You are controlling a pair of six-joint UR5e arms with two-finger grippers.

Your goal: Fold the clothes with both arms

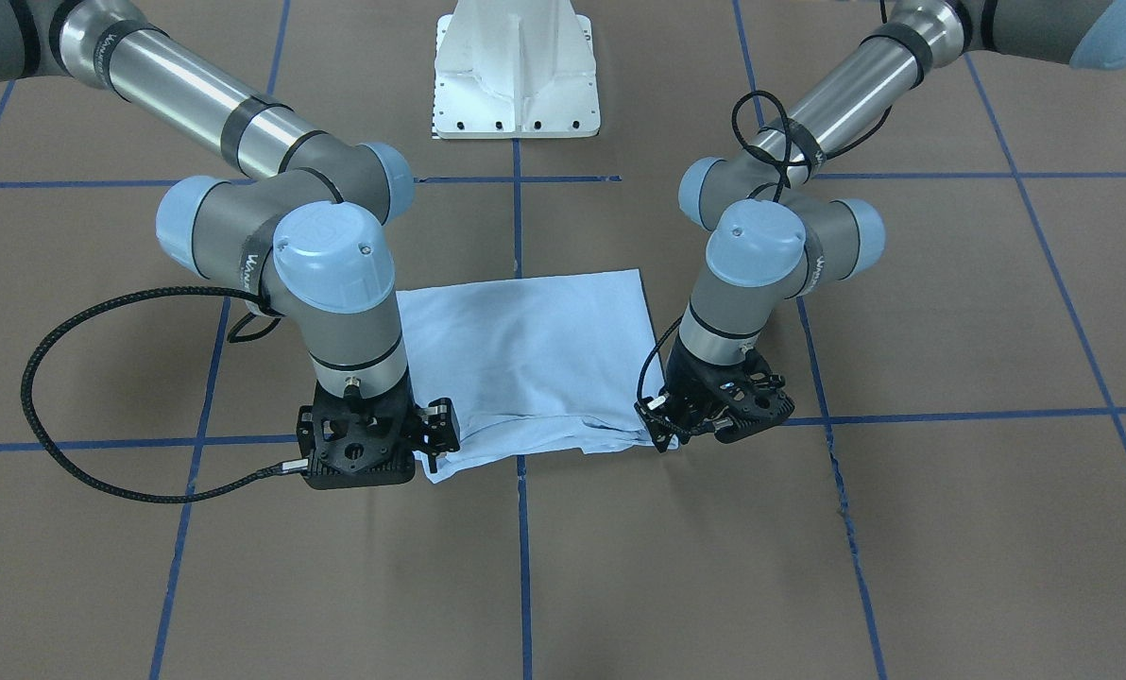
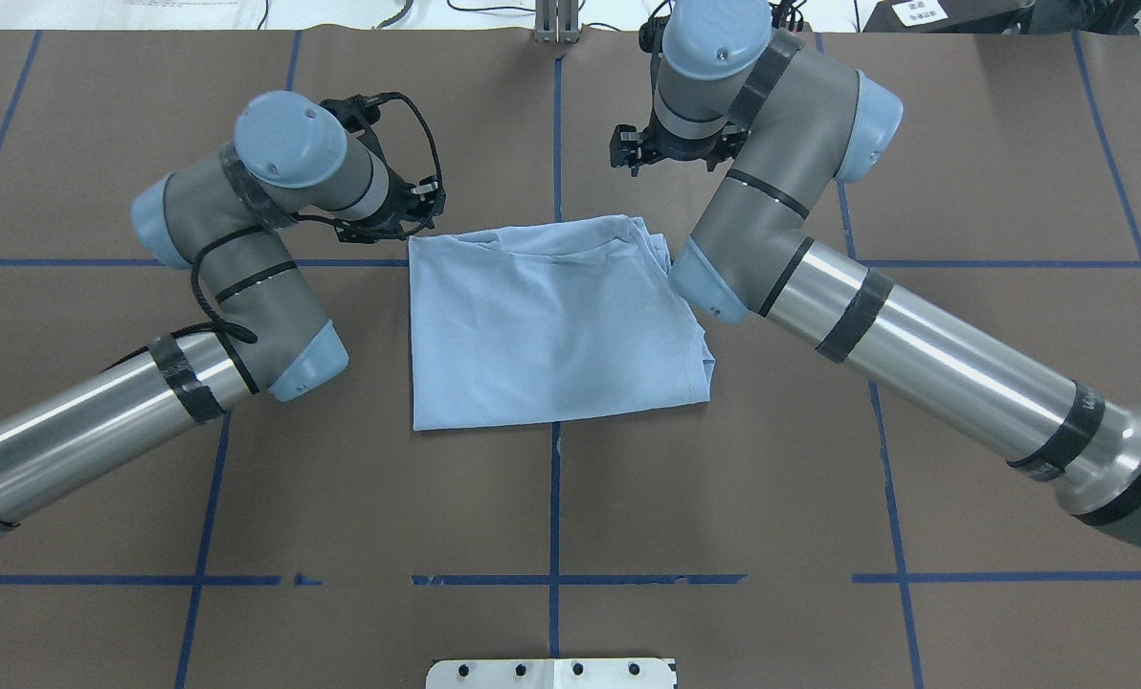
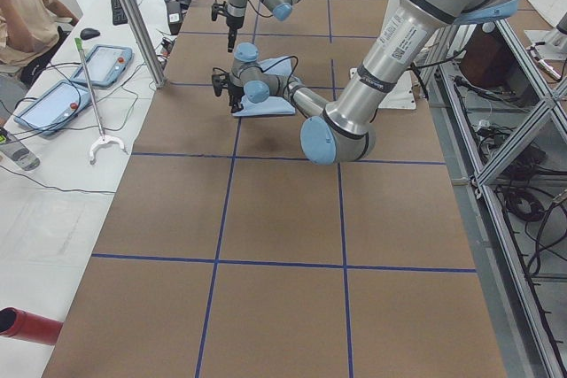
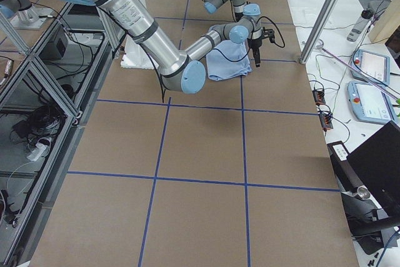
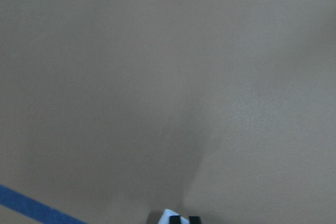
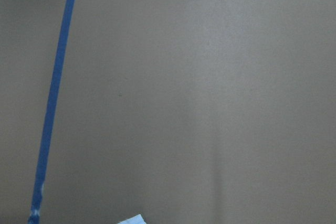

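**When a shirt is folded, corners are lifted together**

Since the blue shirt [image 1: 525, 349] is laid flat on the table [image 1: 903, 519] between the left gripper [image 1: 662, 425] and right gripper [image 1: 431, 436], its far corners should be raised evenly. The jaws are not shut.

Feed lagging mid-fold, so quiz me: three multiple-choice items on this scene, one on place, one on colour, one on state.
1. Where along the T-shirt are the left tool and right tool? A: edge nearest the white base. B: edge farthest from it. C: over the base.
2. Tape lines on the table? A: red. B: yellow. C: blue.
3. The T-shirt is: A: folded, lying on the table. B: spread flat, sleeves out. C: hanging in air.
1B, both tools at the edge opposite the base; 2C, blue grid; 3A, layers show there.
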